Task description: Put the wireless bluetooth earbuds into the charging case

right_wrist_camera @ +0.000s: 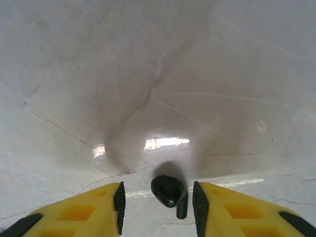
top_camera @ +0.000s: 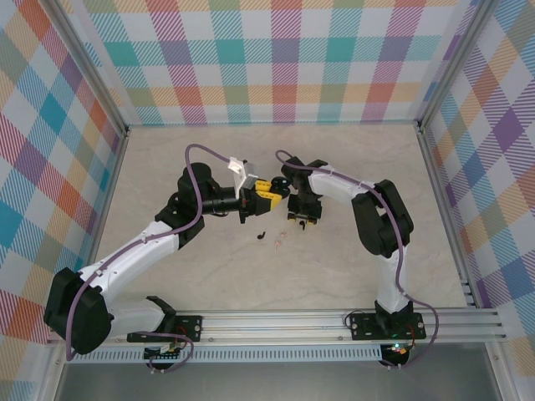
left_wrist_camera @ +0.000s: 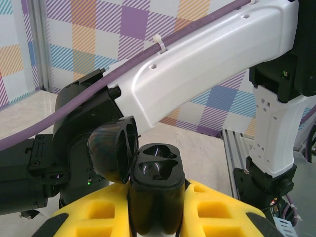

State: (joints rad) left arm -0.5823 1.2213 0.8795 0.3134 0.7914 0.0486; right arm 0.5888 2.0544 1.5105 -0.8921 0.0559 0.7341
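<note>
The charging case is black here, not pink. It stands upright, pinched between the yellow fingers of my left gripper, which is held above the table's middle. The case's lid is swung open to the left, and both wells look empty. My right gripper is open and pointing down at the table. One black earbud lies between its pads, touching neither. A second black earbud lies on the table just left of the right gripper.
A faint pinkish speck lies beside the second earbud. The right arm's white link crosses close in front of the left wrist camera. Plaid walls enclose the marble tabletop, and an aluminium rail runs along the near edge.
</note>
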